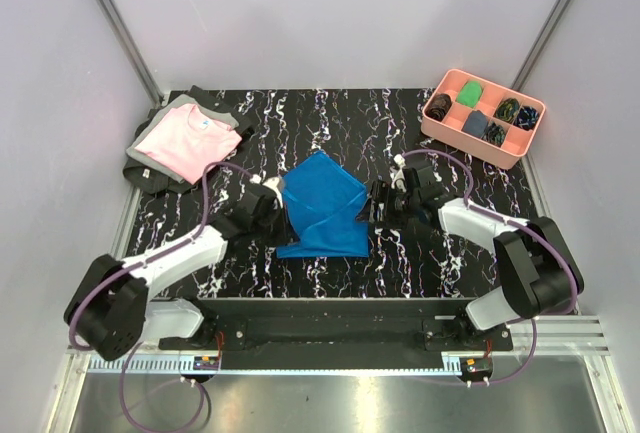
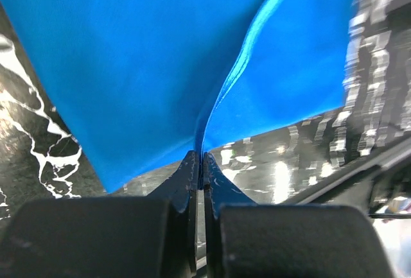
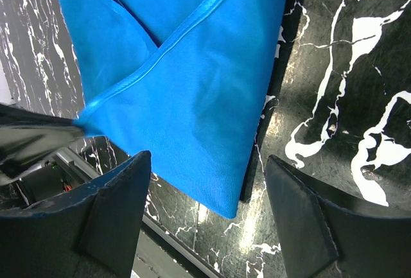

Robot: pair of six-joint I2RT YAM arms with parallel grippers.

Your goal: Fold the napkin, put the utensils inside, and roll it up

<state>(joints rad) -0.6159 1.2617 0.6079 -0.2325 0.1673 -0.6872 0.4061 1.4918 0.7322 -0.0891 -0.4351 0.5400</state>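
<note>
While folding is in hand on the table [image 1: 440, 253], the napkin [image 1: 322, 215] is laid mid-frame, its edge pinched by the closed left gripper [image 2: 200, 162]; the right gripper [image 3: 207, 165] is held wide, empty. Carrying that edge across is judged next.

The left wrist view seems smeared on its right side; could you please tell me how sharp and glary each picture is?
Left wrist: the napkin is fairly sharp, while the table at right is streaked by blur, with bright glints. Right wrist: sharp except for the blurred left gripper at the left edge, with a little glare on the table below the napkin's corner. Top external: evenly lit and sharp, with only soft shadows.
</note>
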